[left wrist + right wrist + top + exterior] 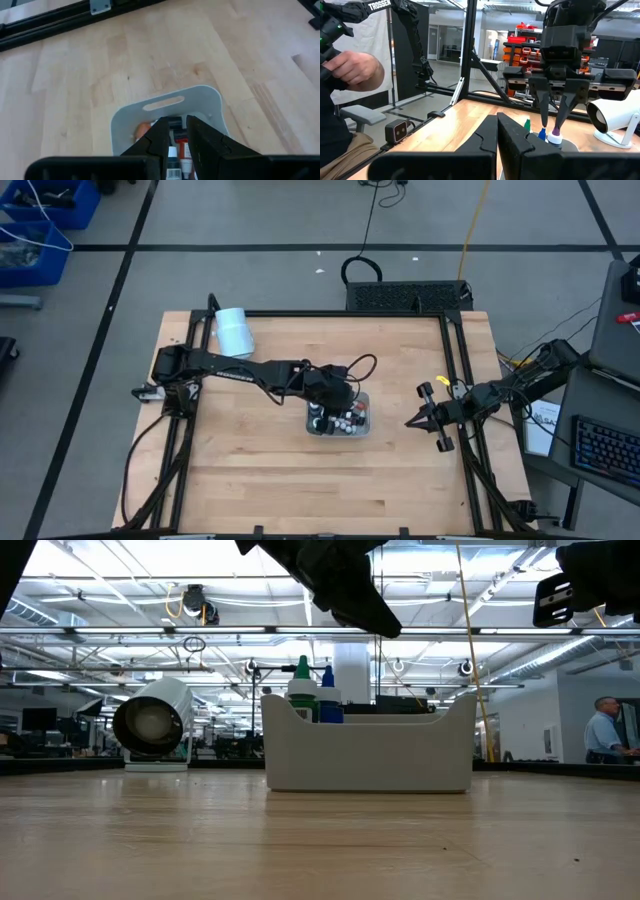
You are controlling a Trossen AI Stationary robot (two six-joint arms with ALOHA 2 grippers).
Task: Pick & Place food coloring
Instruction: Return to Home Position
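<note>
The food coloring bottles (342, 420) stand in a grey tray (364, 426) at the table's middle. The low view shows a green tip (302, 675) and a blue cap (328, 700) sticking up over the tray's wall (400, 755). My left gripper (326, 412) hangs over the tray, pointing slantwise down, and its fingers (542, 112) stand a little apart above the bottles (541, 134) with nothing between them. A red-labelled bottle (184, 152) shows through the gap in the left wrist view. My right gripper (414, 421) waits shut near the table's right edge.
A large white cylinder (234, 332) lies on its side at the table's far left. The black frame rails (455, 370) run along the table's edges. A person's hand (355, 67) shows beyond the table, and another person (603, 730) stands far off in the room.
</note>
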